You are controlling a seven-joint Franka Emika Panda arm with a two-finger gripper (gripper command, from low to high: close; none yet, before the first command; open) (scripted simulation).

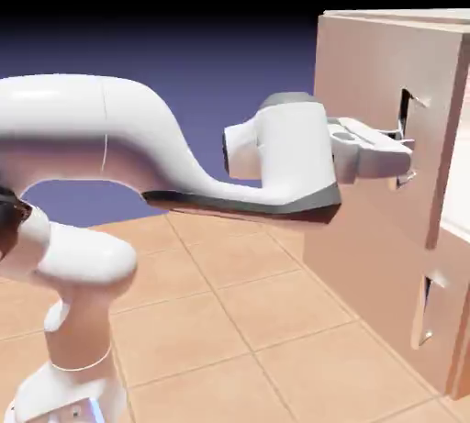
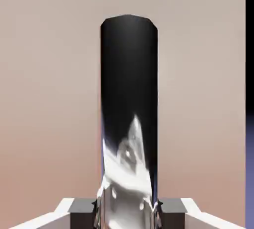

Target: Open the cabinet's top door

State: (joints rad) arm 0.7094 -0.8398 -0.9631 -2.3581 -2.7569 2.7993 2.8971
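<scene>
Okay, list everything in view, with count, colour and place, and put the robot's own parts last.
cabinet: one, pinkish-tan, at the exterior view's right
top door: one, pinkish-tan, upper part of the cabinet front
lower door: one, pinkish-tan, below the top door
top door's handle: one, silvery, on the front of the top door, between the finger tips
lower door's handle: one, silvery, on the front of the lower door
floor: one, orange-tan tiles, under everything
backdrop: one, blue-violet fading to black, behind
arm: one, white, from the exterior view's left
hand: one, white with grey finger tips, closed on the top door's handle
</scene>
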